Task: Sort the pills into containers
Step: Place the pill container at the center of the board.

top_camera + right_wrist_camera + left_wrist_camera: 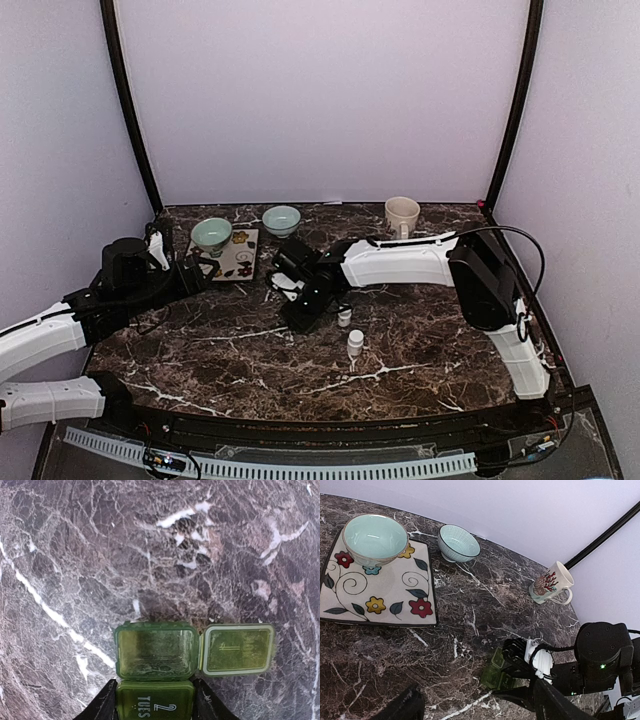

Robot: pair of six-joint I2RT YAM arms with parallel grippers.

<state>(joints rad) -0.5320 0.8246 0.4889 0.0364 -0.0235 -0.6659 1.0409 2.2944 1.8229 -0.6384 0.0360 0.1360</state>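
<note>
Your right gripper is opening its jaws around the containers at the middle of the tabletop, the end lid flipped open. That arm stretches leftward from the right edge. Your left gripper sits near the far-left corner; its jaws are open.

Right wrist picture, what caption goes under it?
Right gripper straddles a green pill box, end compartment open and empty, on marble.
</note>
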